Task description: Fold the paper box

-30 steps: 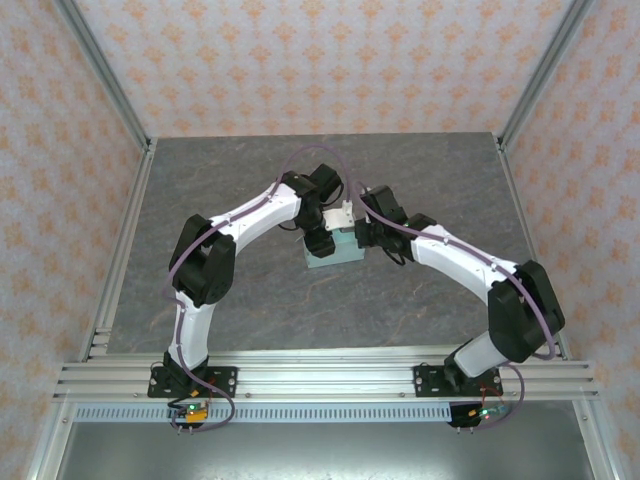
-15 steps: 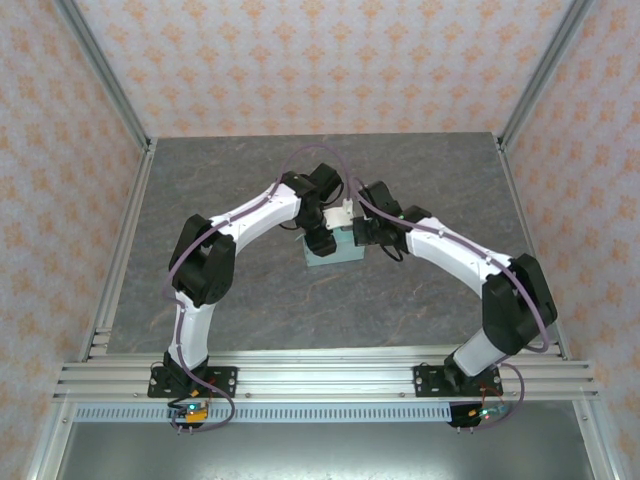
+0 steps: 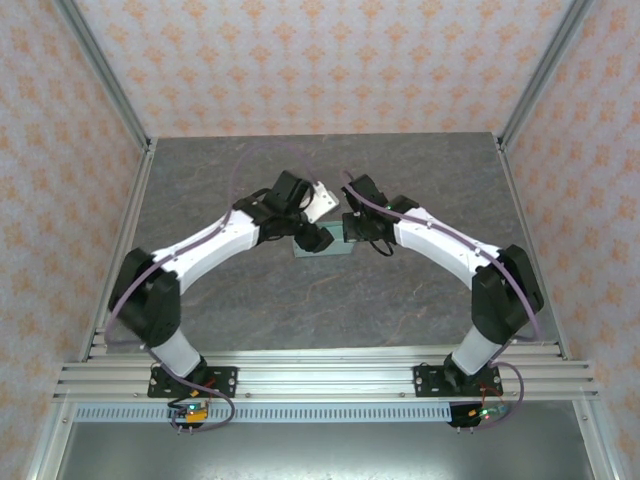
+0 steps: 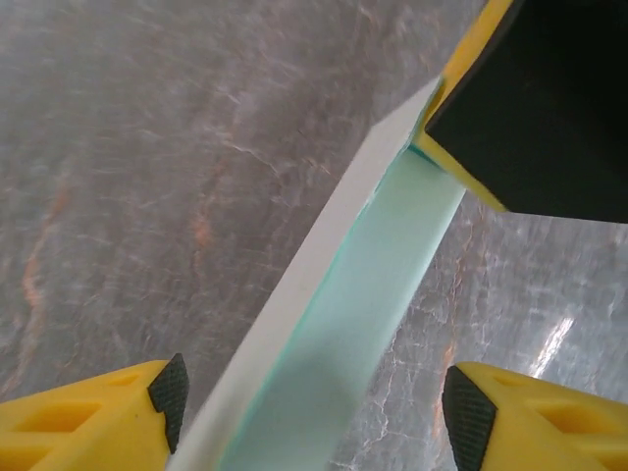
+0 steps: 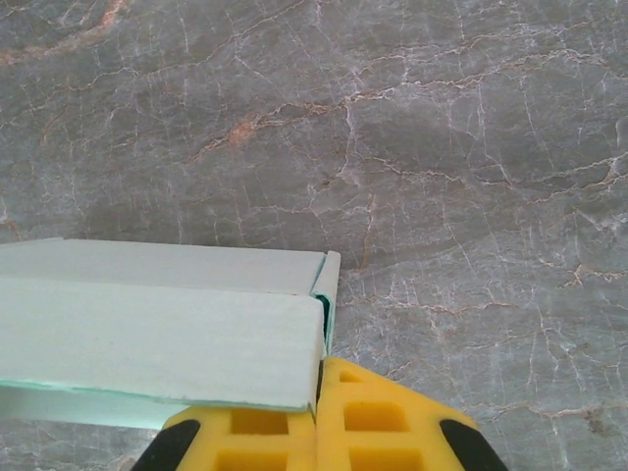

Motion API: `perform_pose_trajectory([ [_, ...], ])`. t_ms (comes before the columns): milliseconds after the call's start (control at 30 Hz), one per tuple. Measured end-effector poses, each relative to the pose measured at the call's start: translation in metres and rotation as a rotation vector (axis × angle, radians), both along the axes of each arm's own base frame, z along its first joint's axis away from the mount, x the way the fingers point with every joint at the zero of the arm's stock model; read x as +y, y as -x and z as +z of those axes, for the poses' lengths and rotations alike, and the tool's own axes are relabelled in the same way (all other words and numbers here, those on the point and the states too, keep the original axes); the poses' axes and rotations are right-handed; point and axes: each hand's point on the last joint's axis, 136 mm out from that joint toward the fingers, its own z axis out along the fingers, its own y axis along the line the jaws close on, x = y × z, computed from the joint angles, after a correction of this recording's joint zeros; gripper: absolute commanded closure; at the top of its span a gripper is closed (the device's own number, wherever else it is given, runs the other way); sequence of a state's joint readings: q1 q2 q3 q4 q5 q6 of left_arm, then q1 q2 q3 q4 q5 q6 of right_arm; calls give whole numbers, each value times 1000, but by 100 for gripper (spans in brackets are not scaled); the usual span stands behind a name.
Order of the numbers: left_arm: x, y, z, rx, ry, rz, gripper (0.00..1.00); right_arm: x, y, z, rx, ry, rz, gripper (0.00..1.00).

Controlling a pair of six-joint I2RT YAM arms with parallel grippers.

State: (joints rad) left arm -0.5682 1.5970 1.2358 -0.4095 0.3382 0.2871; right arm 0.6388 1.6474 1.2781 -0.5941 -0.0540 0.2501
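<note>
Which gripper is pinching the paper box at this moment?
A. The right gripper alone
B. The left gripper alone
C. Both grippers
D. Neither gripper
A: the right gripper has its fingers closed together on a thin edge of the paper box, while the left gripper stands open, the box passing between its spread fingers.

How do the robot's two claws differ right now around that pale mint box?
The left claw is open, the right claw shut. The left claw's fingers stand apart on either side of the paper box, not clamping it; the right claw's fingers press together, pinching the box's end. Both have yellow fingers and meet at the same box.
</note>
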Motion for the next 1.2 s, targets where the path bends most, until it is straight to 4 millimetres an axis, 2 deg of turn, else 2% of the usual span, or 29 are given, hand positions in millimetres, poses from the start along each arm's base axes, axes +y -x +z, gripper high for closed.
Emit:
perform_pose_trajectory([
  [200, 27, 10, 40, -109, 153, 178, 21, 1, -5, -1, 3, 10, -13, 93],
  [300, 47, 14, 44, -124, 192, 274, 34, 3, -8, -1, 7, 13, -18, 93],
  [367, 59, 14, 38, -100, 212, 340, 42, 4, -9, -1, 9, 15, -18, 93],
  [500, 73, 12, 16, -30, 226, 445, 52, 4, -11, -2, 14, 22, -20, 93],
  [533, 73, 12, 12, -17, 226, 457, 55, 4, -11, -2, 15, 24, -20, 93],
  [800, 73, 6, -13, 3, 148, 439, 58, 6, -14, -2, 18, 30, -21, 93],
  [900, 72, 2, -26, 14, 103, 420, 67, 5, -14, -2, 20, 31, -22, 93],
  [967, 69, -1, -32, 17, 82, 401, 69, 5, -14, -2, 20, 30, -23, 93],
  [1033, 66, -5, -35, 17, 66, 381, 64, 5, -13, -2, 20, 29, -25, 93],
  [1067, 65, -7, -35, 12, 59, 371, 58, 5, -13, -2, 20, 29, -25, 93],
  [1133, 62, -11, -34, -1, 49, 343, 36, 5, -13, -2, 21, 29, -25, 93],
  [1200, 60, -13, -31, -17, 47, 315, 28, 5, -13, -2, 20, 29, -24, 93],
])
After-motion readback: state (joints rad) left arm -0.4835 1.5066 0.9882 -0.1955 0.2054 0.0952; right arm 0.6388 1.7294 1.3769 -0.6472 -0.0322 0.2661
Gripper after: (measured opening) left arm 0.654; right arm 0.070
